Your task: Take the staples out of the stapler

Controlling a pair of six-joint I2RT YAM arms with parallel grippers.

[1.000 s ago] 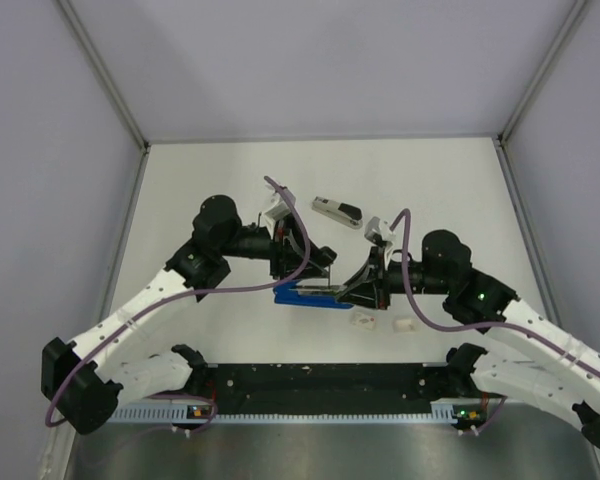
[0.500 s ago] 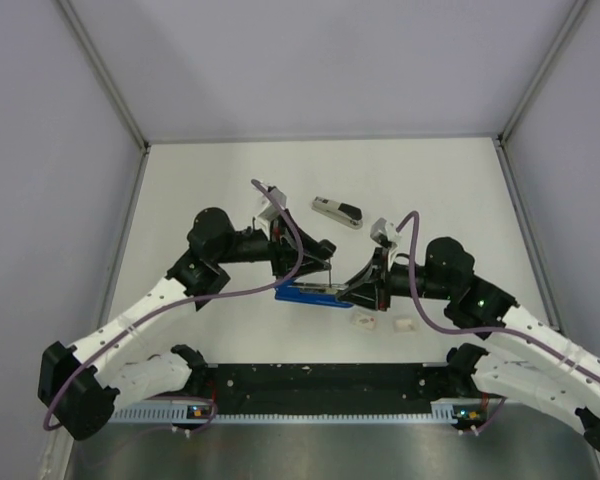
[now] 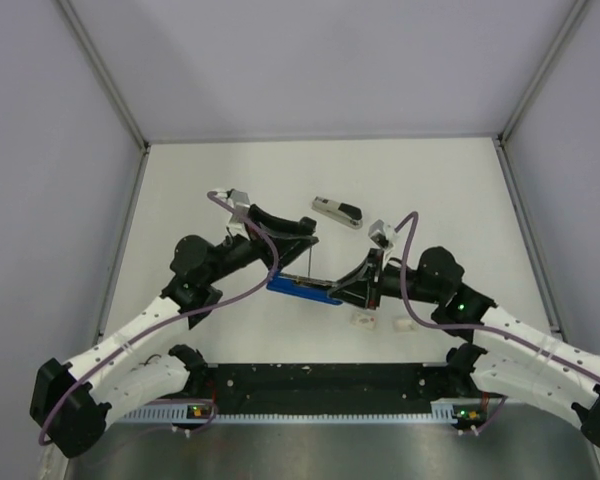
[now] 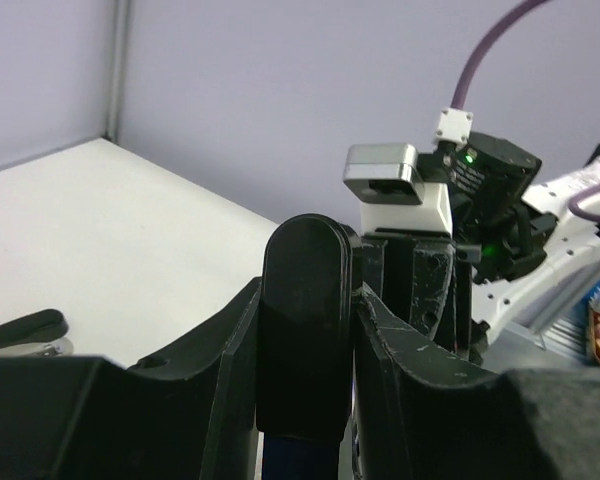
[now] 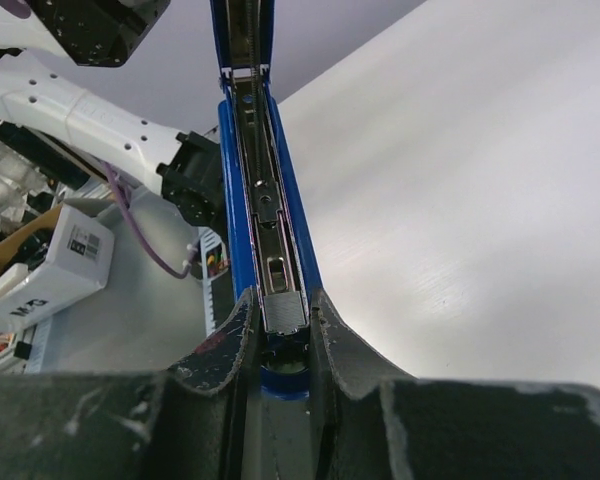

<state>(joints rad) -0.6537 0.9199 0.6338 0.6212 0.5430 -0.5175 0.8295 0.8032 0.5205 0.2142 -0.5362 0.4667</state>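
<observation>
- Black fingers of the left gripper press on both sides of the stapler's lid. The jaws are partly closed, with the lid's black rounded end snug between them and no gap on either side.
- Just below that rounded end, a strip of blue shows between the same jaws.
- The right gripper is closed to a narrow gap on the near end of the blue stapler. Both fingers lie against its side walls.
- Between the right jaws sits a small grey metal block at the near end of the staple channel. The channel lies open, running straight away from the jaws.
- Whether any staples lie in the channel, I cannot tell.
- At the far end of the channel the lid stands swung up from the base, with its metal inside facing the right jaws.
- From above, the stapler base lies between the two grippers, high over the white table. The left jaws are above and behind it and the right jaws are at its right end.
- Two small white pieces lie on the table just nearer than the right jaws, side by side but apart.
- A second stapler, black and silver, lies closed beyond both grippers, well apart from the blue one.
</observation>
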